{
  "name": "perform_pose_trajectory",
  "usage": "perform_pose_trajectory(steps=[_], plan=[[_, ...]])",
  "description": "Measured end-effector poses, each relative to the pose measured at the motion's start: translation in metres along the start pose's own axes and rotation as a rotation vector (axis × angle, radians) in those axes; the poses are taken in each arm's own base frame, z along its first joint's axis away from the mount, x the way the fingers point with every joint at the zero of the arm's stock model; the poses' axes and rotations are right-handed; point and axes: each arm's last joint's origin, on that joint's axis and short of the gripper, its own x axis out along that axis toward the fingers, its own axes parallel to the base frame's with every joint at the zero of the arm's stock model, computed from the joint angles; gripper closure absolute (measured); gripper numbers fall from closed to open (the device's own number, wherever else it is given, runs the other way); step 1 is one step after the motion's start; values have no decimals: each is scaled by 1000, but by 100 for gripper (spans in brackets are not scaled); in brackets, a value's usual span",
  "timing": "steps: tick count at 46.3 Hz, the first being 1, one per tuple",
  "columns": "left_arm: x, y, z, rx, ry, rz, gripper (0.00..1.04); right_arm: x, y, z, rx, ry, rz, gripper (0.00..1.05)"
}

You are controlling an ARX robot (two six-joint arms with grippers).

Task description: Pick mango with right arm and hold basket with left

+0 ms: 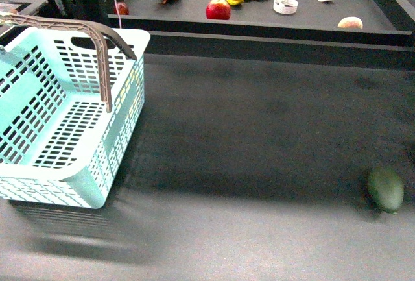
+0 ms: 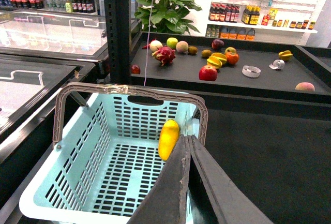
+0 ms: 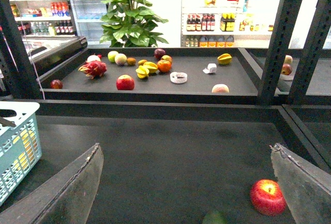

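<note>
We find the smooth yellow-orange oval mango [image 2: 168, 139] lying inside the large light turquoise slotted plastic basket [image 2: 77, 157], leaning against the inner side wall nearest the left gripper; in the front view that wall hides it. The left gripper [image 2: 189, 138] shows its dark fingers pressed together, sitting at the basket's rim beside a grey-brown swing handle [image 2: 129, 90], though we cannot tell whether anything is pinched between them. The right gripper [image 3: 186, 182] hangs spread wide above the dark table [image 1: 259, 132], holding nothing. So we judge the picking and dropping done, with the left arm's hold on the basket the step in hand; next it needs a firm, confirmed grip on rim or handle. Counting outward: one mango, one basket with two handles, one dark green oval fruit [image 1: 386, 189] and one red apple [image 3: 268, 196] on the table near the right gripper, and well over a dozen mixed fruits on the back shelf [image 1: 292, 21].
</note>
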Motion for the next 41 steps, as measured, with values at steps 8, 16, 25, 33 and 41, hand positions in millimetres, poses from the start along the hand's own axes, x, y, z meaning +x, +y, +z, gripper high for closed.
perform_pose_trajectory(steps=[8, 16, 25, 33, 41], plan=[[-5, 0, 0, 0, 0, 0, 101, 0, 0, 0, 0, 0, 0, 8], [-8, 0, 0, 0, 1, 0, 101, 0, 0, 0, 0, 0, 0, 8], [-20, 0, -3, 0, 8, -1, 101, 0, 0, 0, 0, 0, 0, 8], [-20, 0, -3, 0, 8, -1, 101, 0, 0, 0, 0, 0, 0, 8], [-20, 0, -3, 0, 7, -1, 101, 0, 0, 0, 0, 0, 0, 8]])
